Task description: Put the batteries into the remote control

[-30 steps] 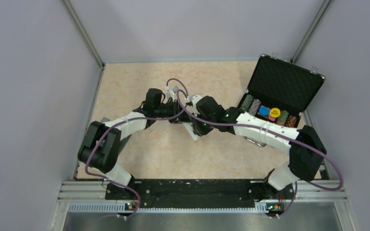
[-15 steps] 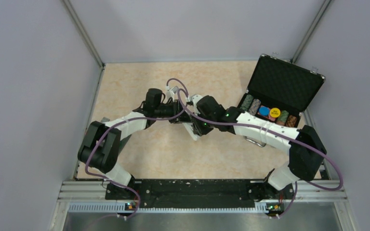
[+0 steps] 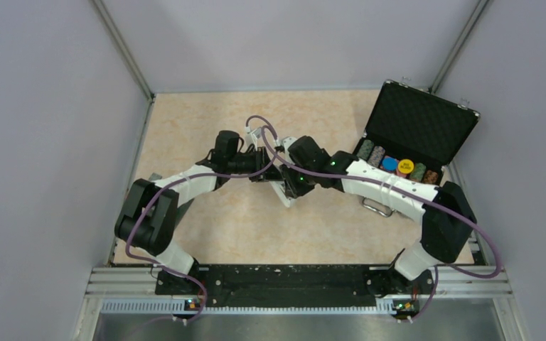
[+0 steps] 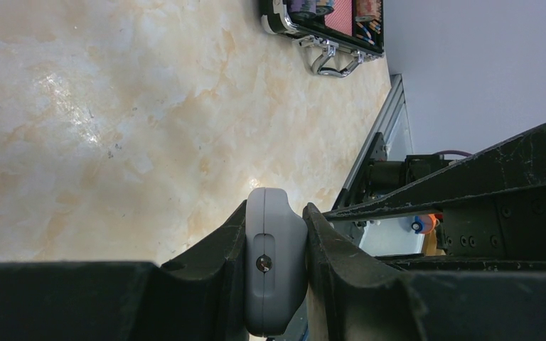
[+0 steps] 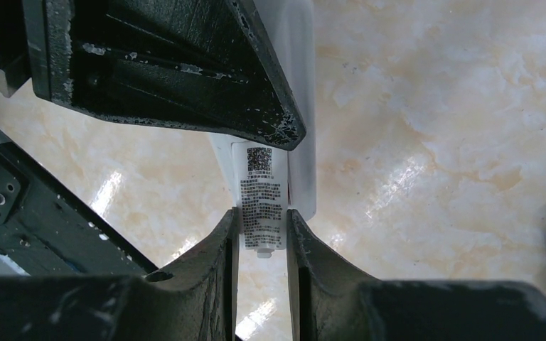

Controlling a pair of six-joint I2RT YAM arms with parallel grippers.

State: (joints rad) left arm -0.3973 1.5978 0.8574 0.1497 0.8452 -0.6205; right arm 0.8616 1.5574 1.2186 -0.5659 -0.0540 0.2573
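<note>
ARMS MEET AT CENTRE: Both arms reach inward from their bases, elbows bowed outward, wrists meeting over the middle of the marbled worktop. The left hand is clamped tight on one end of the slim white remote control. The right hand pinches a labelled white strip of the same remote. An open chip case stands at the far right.

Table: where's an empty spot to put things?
Free: behind the arms to the back wall; between arms and base rail. Crowded: the middle, where left hand and right hand grip the remote control; beside the poker-chip case.
</note>
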